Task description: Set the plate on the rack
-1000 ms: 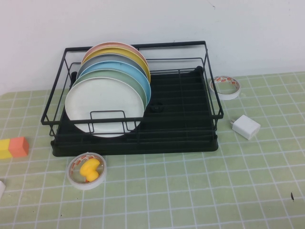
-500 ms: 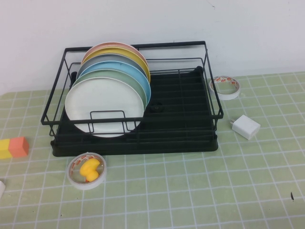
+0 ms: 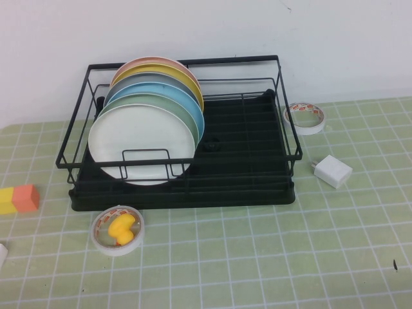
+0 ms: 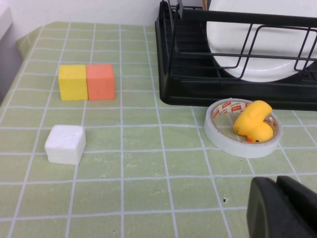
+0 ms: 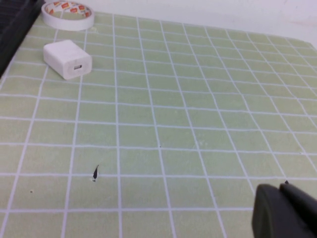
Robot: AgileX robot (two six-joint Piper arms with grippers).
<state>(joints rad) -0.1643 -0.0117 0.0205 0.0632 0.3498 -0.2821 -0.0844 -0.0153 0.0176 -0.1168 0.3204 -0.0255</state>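
The white plate [image 3: 138, 145] stands upright in the front slot of the black wire rack [image 3: 244, 193], in front of the mint-green, light blue, grey, yellow and pink plates. It also shows in the left wrist view [image 4: 257, 44], behind the rack's front wires [image 4: 183, 74]. My left gripper [image 4: 276, 184] is shut and empty, high over the mat in front of the rack's left end. My right gripper [image 5: 282, 191] is shut and empty, over the mat to the right of the rack. Neither gripper shows in the high view.
A tape roll [image 3: 117, 230] holding a yellow duck [image 4: 253, 121] lies before the rack's left front. Yellow and orange blocks [image 3: 18, 198] and a white cube [image 4: 65, 144] sit at the left. A white charger [image 3: 333, 171] and a second tape roll [image 3: 304, 118] lie right of the rack.
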